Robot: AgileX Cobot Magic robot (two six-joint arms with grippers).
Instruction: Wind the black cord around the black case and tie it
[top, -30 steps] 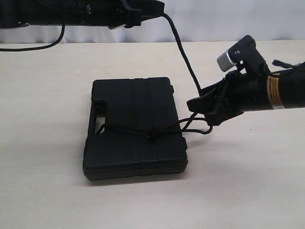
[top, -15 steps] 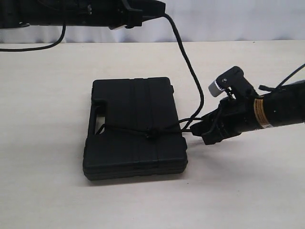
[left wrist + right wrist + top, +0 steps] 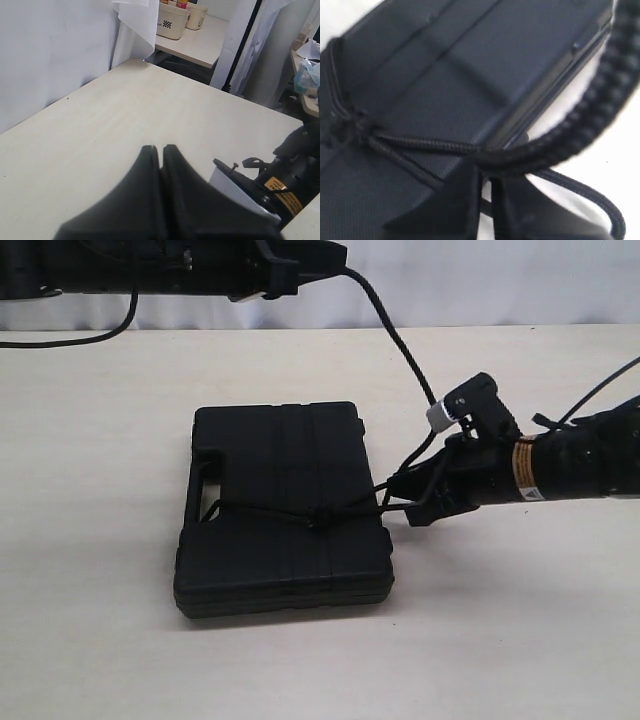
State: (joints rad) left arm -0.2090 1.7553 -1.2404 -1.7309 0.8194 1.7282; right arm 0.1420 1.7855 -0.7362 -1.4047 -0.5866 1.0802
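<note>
While it lies flat on the table (image 3: 100, 440), ribbed lid up, the black case (image 3: 270, 455) runs its long axis far to near, slot handle at its left edge. The right gripper (image 3: 408, 508), fingers pinched on the black cord (image 3: 262, 510), sits just off the case's right edge; the braided cord crosses the near half, knotted mid-lid, then climbs to the left gripper (image 3: 335, 254), clamped shut on it. Print on the right arm's yellow label (image 3: 523, 473) is too small to read.
</note>
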